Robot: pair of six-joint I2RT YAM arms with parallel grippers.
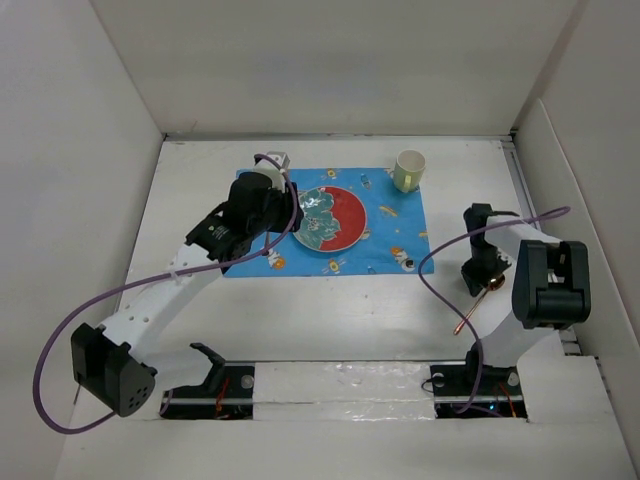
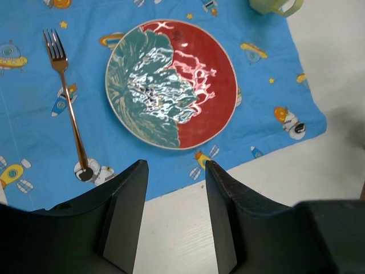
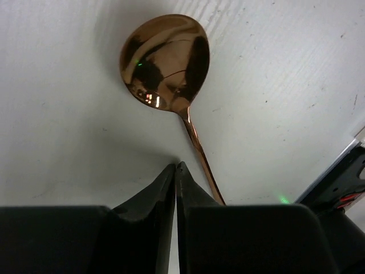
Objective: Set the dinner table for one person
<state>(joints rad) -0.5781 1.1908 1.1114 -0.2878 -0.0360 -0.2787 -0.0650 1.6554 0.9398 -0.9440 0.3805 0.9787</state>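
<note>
The dinner table [image 1: 330, 320], a broad matte white slab, lies under everything, boxed in by plain white panels [image 1: 330, 60]. On it is a blue cloth mat [image 1: 395, 225] printed with rockets and spacemen. In the middle of the mat sits a glossy round plate [image 1: 345, 225], half red, half teal.

At the plate's 9 o'clock lies a slim copper fork [image 2: 71, 108], tines toward 12; seen from above, the left arm covers it. A pale green cup [image 1: 409, 170] stands at 2 o'clock.

The left gripper [image 2: 175, 168] hangs above the mat on that 9 o'clock side, fingers spread, nothing in them.

Off the mat at 4 o'clock, a polished copper spoon [image 3: 165, 63] lies on bare table. The right gripper [image 3: 175, 166] is clenched, fingers pressed together. The spoon's handle runs just beside them and vanishes behind one, so I see nothing pinched.

A purple cable [image 1: 60, 350] loops from the left arm.
</note>
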